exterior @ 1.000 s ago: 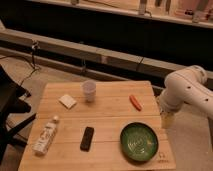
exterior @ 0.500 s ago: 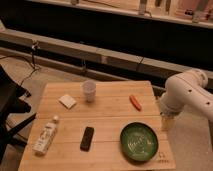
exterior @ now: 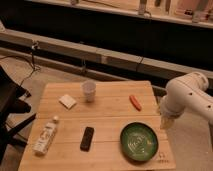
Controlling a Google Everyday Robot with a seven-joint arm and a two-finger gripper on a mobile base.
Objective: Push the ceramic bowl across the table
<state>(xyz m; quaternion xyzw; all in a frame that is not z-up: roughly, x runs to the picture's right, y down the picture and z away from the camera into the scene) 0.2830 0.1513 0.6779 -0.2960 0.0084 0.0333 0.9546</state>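
Note:
The ceramic bowl (exterior: pixel 139 142), wide, shallow and glossy dark green with pale streaks inside, sits near the front right corner of the light wooden table (exterior: pixel 110 117). My gripper (exterior: pixel 165 121) hangs from the white arm (exterior: pixel 187 97) just off the table's right edge. It is to the right of the bowl and slightly behind it, a short gap away and not touching it.
On the table are a translucent white cup (exterior: pixel 88 90), an orange carrot-like item (exterior: pixel 135 102), a white pad (exterior: pixel 67 101), a bottle lying down (exterior: pixel 46 136) and a black bar-shaped object (exterior: pixel 87 138). A dark chair (exterior: pixel 10 107) stands at the left.
The arm has sunk a little, bringing the gripper lower beside the table's right edge. The bowl and the other items have not moved.

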